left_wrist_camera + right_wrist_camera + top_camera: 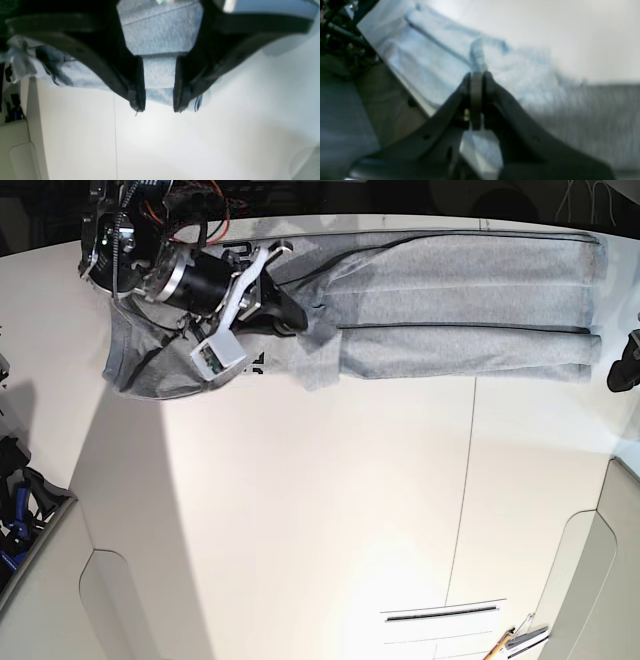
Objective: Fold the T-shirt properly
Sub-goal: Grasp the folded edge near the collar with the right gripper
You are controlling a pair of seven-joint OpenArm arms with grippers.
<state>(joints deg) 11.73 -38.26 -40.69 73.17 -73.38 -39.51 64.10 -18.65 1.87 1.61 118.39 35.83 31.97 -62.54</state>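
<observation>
Base view: right gripper (300,321) jaws clamped on T-shirt (460,300) fold (table (330,510) beneath); left gripper (158,110) jaws apart.

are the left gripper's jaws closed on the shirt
No, the left gripper hangs with its jaws apart, the shirt only showing behind the gap.

Base view looks down from high over whole table (300,510). Both wrist views sit close behind own jaws, sharing T-shirt (460,290) with base view.
</observation>
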